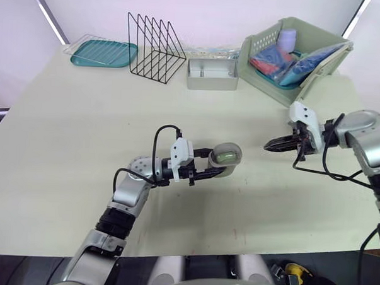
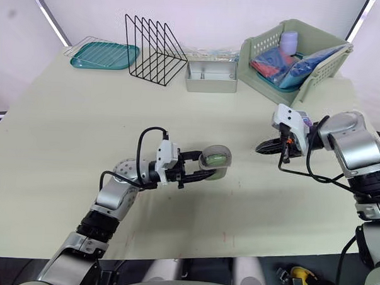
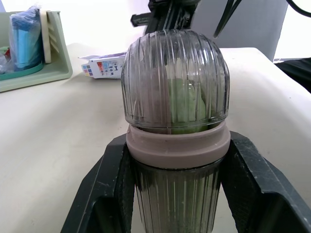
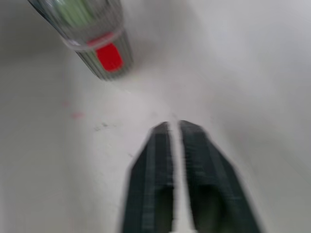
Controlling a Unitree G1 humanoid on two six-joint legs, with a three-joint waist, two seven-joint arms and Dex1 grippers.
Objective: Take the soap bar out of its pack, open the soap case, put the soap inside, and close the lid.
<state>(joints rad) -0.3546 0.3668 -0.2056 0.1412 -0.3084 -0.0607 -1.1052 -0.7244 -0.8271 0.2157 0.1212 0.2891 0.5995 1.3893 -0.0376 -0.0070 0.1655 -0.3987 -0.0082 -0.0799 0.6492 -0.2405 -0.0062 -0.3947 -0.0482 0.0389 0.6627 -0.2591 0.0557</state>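
Observation:
The soap case (image 1: 226, 156) is a ribbed, clear grey capsule with a pale band round its middle. It is upright mid-table with its lid closed, and a green soap bar (image 3: 184, 99) shows through the lid. My left gripper (image 1: 215, 163) is shut on the case's lower half, one finger on each side. My right gripper (image 1: 270, 145) hovers low over the table to the right of the case, its fingers (image 4: 160, 141) shut on nothing and pointing toward the case (image 4: 92, 34). The opened soap pack (image 3: 104, 65) lies on the table beyond the case.
A green basket (image 1: 264, 41) of packets stands at the back right, with a grey tray (image 1: 211, 81) to its left. Further left are a black wire rack (image 1: 153, 49) and a teal tray (image 1: 105, 53). Bare tabletop (image 1: 70, 131) surrounds both arms.

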